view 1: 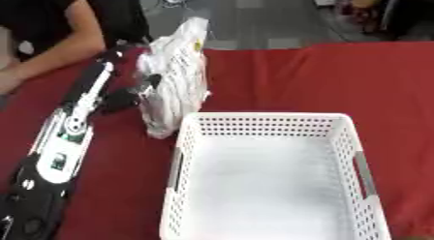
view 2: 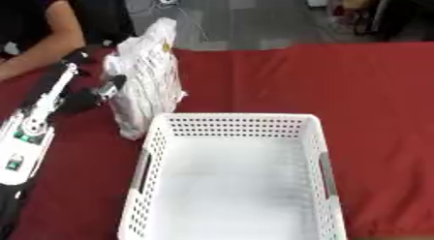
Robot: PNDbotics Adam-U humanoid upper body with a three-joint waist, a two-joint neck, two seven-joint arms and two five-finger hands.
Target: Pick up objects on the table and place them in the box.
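One bag (view 1: 176,74), clear plastic with white contents, standing upright on red worktop (view 1: 288,79), just beyond far-left corner of box (view 1: 267,125). One box, white, perforated, sitting empty near worktop's near edge. Left hand (view 1: 135,95) reaching in from left, pressing against bag's left side; fingers appearing curled on it, exact closure hard telling. Right hand not showing. Wide bare worktop lying right of bag and behind box. Narrower strip lying left of box, arm occupying it.

Grey floor (view 1: 254,21) lies beyond the red-clothed table (view 1: 339,79).
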